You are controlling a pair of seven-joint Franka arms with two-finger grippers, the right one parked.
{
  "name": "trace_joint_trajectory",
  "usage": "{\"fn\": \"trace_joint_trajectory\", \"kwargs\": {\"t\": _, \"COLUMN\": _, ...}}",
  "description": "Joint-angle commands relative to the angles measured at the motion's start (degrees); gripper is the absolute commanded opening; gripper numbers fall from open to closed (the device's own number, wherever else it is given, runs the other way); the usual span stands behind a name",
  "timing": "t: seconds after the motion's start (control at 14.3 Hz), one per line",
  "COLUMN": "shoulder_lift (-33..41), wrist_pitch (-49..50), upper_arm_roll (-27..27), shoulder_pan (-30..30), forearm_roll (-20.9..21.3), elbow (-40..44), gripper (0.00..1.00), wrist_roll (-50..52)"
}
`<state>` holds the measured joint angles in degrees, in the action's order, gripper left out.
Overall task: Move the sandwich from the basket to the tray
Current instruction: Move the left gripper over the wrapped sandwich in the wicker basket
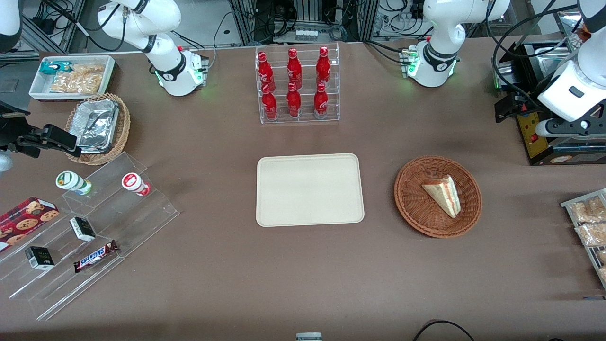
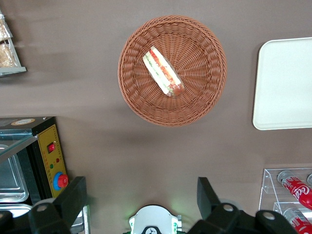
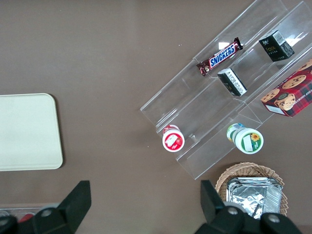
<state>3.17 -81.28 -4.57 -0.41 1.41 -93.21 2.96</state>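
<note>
The sandwich [image 1: 442, 194] lies in the reddish-brown wicker basket [image 1: 412, 208], toward the working arm's end of the table. The cream tray [image 1: 310, 189] lies flat beside the basket, mid-table, with nothing on it. My left gripper [image 1: 504, 110] hangs high above the table, farther from the front camera than the basket and toward the working arm's end. In the left wrist view the gripper [image 2: 141, 195] is wide open and holds nothing. That view also shows the sandwich [image 2: 163, 72] in the basket [image 2: 141, 102] and part of the tray [image 2: 285, 83].
A clear rack of red bottles [image 1: 297, 85] stands farther from the front camera than the tray. A black box with a yellow panel [image 1: 535, 135] sits under my gripper. Snack packets [image 1: 589, 222], acrylic steps [image 1: 90, 222] and a foil-lined basket [image 1: 97, 128] line the table's ends.
</note>
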Motion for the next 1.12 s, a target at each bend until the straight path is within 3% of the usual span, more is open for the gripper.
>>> {"fn": "trace_joint_trajectory", "kwargs": {"t": 0.0, "shoulder_lift": -0.44, "wrist_pitch": 0.25, "upper_arm_roll": -0.53, "shoulder_pan": 0.41, "forearm_roll": -0.26, "elbow": 1.01, "gripper": 1.0, "wrist_roll": 0.47}}
{"fn": "trace_joint_trajectory", "kwargs": {"t": 0.42, "shoulder_lift": -5.98, "wrist_pitch": -2.37, "upper_arm_roll": -0.61, "shoulder_pan": 0.06, "forearm_roll": -0.18, "elbow": -3.63, "gripper": 1.0, "wrist_roll": -0.06}}
{"fn": "trace_joint_trajectory", "kwargs": {"t": 1.05, "shoulder_lift": -6.34, "wrist_pitch": -36.89, "upper_arm_roll": -0.79, "shoulder_pan": -0.2, "forearm_roll": 0.0, "elbow": -27.96, "gripper": 1.0, "wrist_roll": 0.03}}
